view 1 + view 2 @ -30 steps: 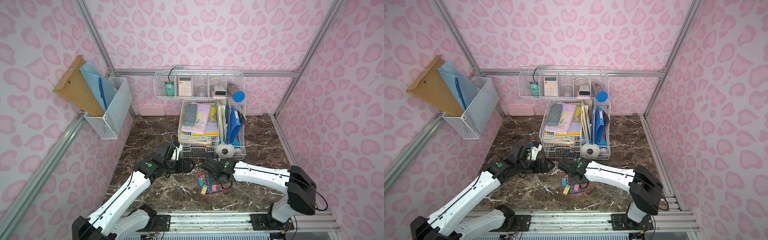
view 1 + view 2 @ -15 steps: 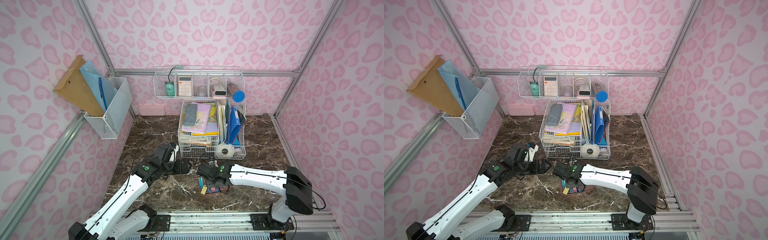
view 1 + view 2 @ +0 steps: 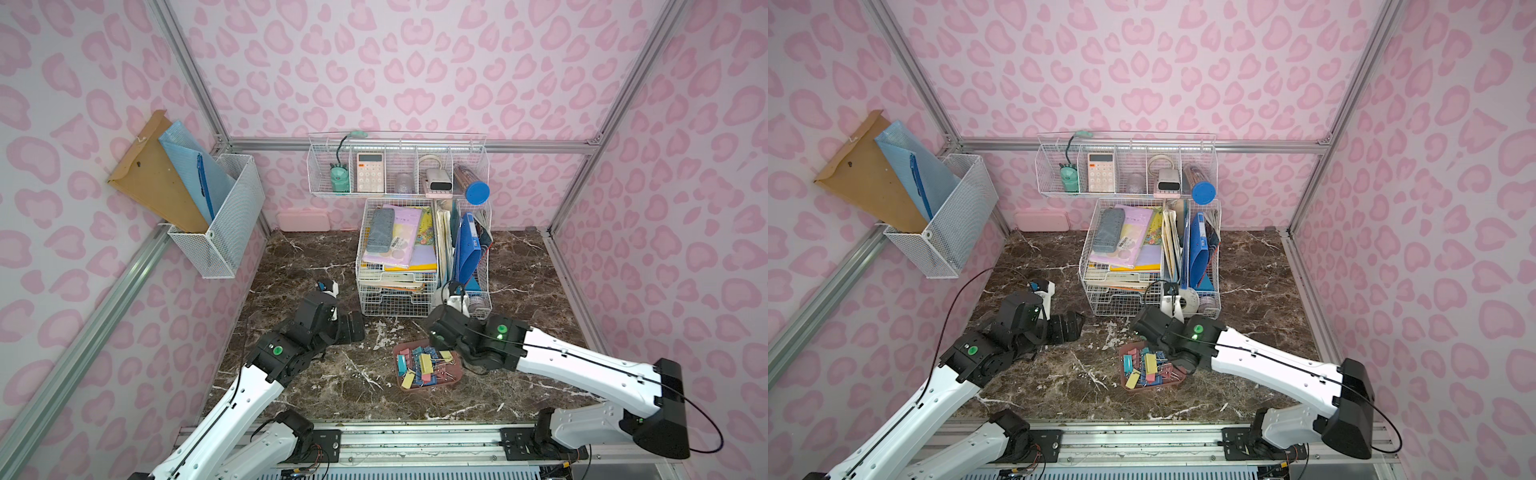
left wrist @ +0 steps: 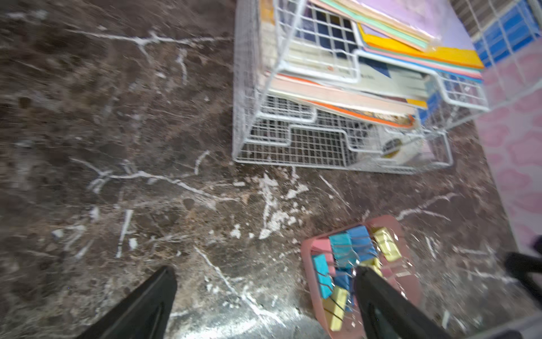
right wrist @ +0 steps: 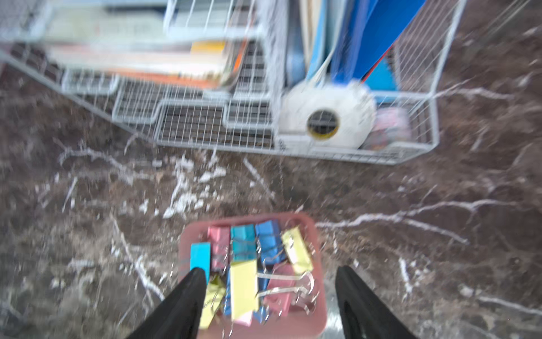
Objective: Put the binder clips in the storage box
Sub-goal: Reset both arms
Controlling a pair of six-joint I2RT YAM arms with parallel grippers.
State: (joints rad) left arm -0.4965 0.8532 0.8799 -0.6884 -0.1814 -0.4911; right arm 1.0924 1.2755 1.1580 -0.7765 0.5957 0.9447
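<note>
The storage box [image 3: 456,375] is a shallow pinkish tray on the dark marble table, seen in both top views and in both wrist views [image 3: 1121,368] [image 5: 320,293] [image 4: 410,281]. Several binder clips [image 3: 419,363] in blue, teal, pink and yellow lie piled inside it [image 3: 1148,365] [image 5: 243,281] [image 4: 340,249]. My right gripper [image 5: 269,273] hangs open high above the box's far end with nothing between its fingers; in a top view it [image 3: 436,338] sits at the box's far right corner. My left gripper [image 4: 264,270] is wide open and empty over bare table left of the box [image 3: 353,328].
A white wire desk organizer [image 3: 399,266] with papers, books, folders and a tape roll stands right behind the box. A wire shelf [image 3: 397,166] hangs on the back wall, a wire basket [image 3: 224,232] on the left wall. A pale pink closed case [image 3: 303,219] lies at the back.
My right gripper has opened wider and drawn back to the right and up from the box. The left arm has moved left and slightly up, and turned. The box has stayed in place.
</note>
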